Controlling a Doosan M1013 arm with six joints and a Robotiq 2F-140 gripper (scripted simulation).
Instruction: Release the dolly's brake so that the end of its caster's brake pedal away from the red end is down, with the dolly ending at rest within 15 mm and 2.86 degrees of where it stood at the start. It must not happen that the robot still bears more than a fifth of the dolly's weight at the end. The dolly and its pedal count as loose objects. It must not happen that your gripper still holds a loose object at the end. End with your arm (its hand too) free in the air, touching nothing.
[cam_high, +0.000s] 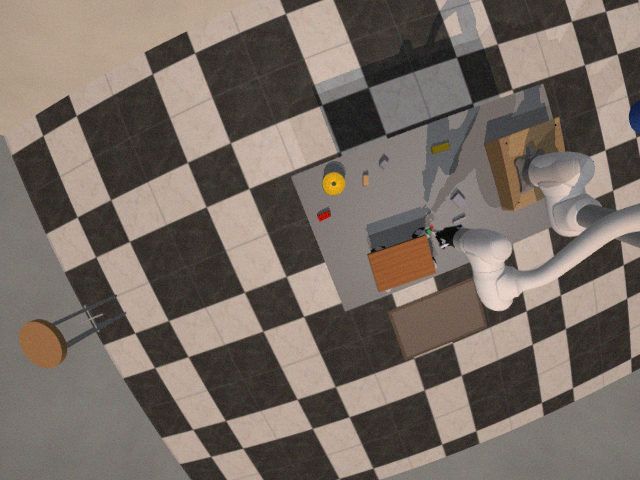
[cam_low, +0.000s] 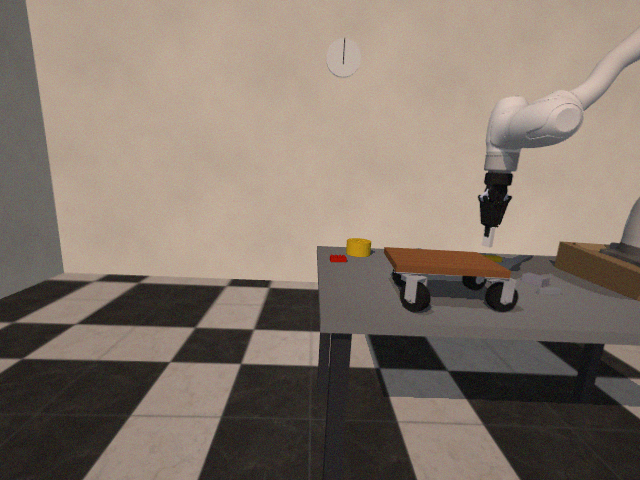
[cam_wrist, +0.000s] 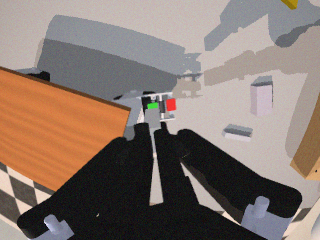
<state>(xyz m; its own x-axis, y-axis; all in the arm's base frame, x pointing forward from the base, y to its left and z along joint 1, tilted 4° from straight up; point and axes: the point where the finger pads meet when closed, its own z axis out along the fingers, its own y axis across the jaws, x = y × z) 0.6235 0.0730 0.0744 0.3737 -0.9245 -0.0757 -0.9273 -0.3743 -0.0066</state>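
The dolly (cam_high: 402, 262) (cam_low: 444, 260) (cam_wrist: 54, 127) has an orange wooden deck on four black casters and stands on the grey table (cam_high: 356, 227) (cam_low: 361, 304). In the wrist view the caster's brake pedal (cam_wrist: 162, 104) shows at the deck's corner, with a green end on the left and a red end on the right. It is a tiny speck in the overhead view (cam_high: 429, 229). My gripper (cam_high: 439, 238) (cam_low: 488, 240) (cam_wrist: 153, 119) is shut on a thin light-grey piece. It points down and hangs a little above the pedal, clear of the deck.
On the table are a yellow cylinder (cam_high: 333, 180) (cam_low: 358, 246), a red brick (cam_high: 324, 215) (cam_low: 338, 258), a yellow block (cam_high: 439, 147), small grey blocks (cam_high: 458, 196) (cam_wrist: 262, 96) and the wooden arm base (cam_high: 522, 160) (cam_low: 594, 266). A brown mat (cam_high: 438, 317) and a stool (cam_high: 42, 343) are on the floor.
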